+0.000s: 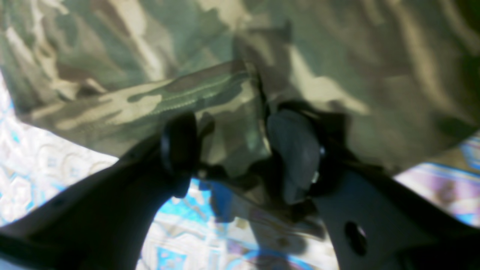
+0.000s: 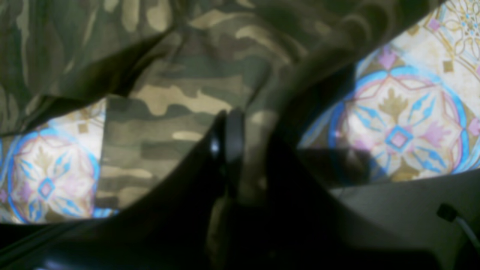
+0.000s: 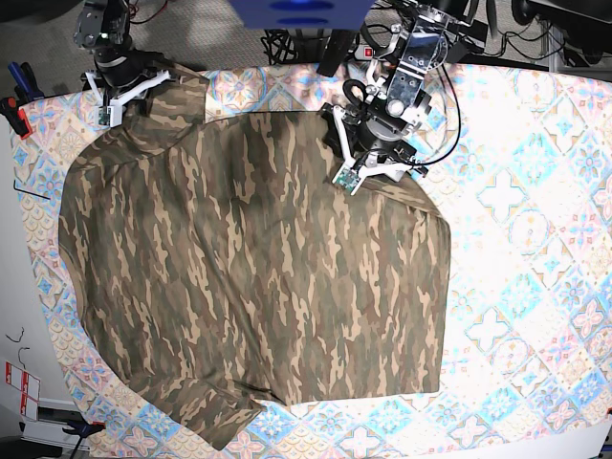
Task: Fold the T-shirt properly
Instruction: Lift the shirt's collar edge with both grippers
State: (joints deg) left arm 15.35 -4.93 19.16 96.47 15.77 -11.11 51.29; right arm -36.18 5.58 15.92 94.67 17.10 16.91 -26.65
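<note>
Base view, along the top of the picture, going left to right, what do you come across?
Right gripper pinching the T-shirt → left gripper at the shirt's upper right edge → bare tablecloth.

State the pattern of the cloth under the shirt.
Pastel tile-patterned tablecloth, blue and pink medallions on cream; sharpest in the right wrist view beside the camouflage T-shirt.
</note>
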